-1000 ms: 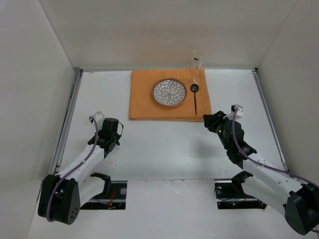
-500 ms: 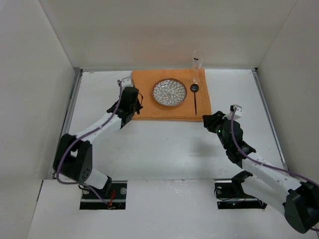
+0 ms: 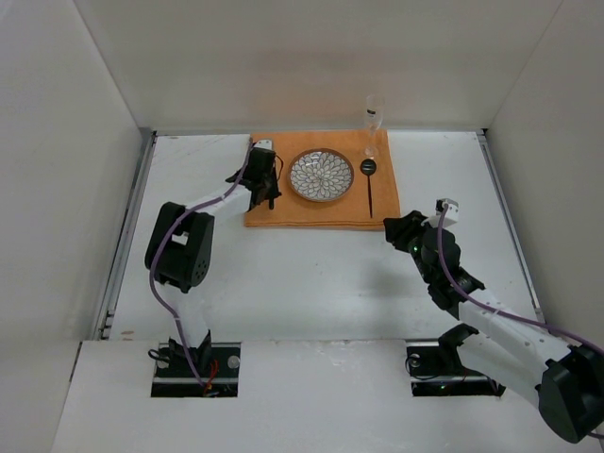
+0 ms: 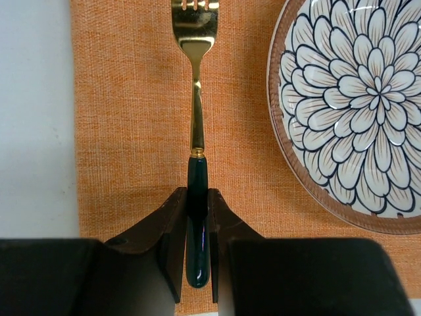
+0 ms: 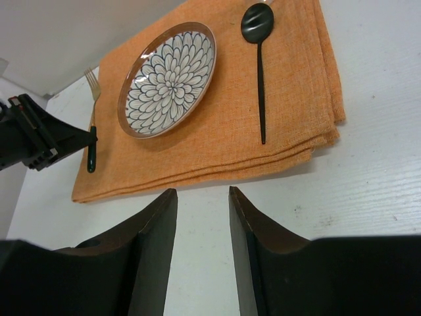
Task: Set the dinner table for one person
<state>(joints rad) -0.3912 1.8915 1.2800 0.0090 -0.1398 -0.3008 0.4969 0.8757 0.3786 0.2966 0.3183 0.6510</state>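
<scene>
White and flat, the large plain dinner table point(image 3: 311, 283) fills the overhead view; it looks hard, stiff and fixed, a surface to set things on, not to grip. A folded orange cloth point(image 3: 311, 215) lies at its far side. My left wrist view shows my left gripper point(image 4: 197, 194) clenched on the glossy dark-green handle of a gold fork point(image 4: 196, 99), likely light and slippery, beside the flower-patterned plate point(image 4: 348, 112). My right wrist view shows my right gripper point(image 5: 202, 192) parted and empty.
</scene>
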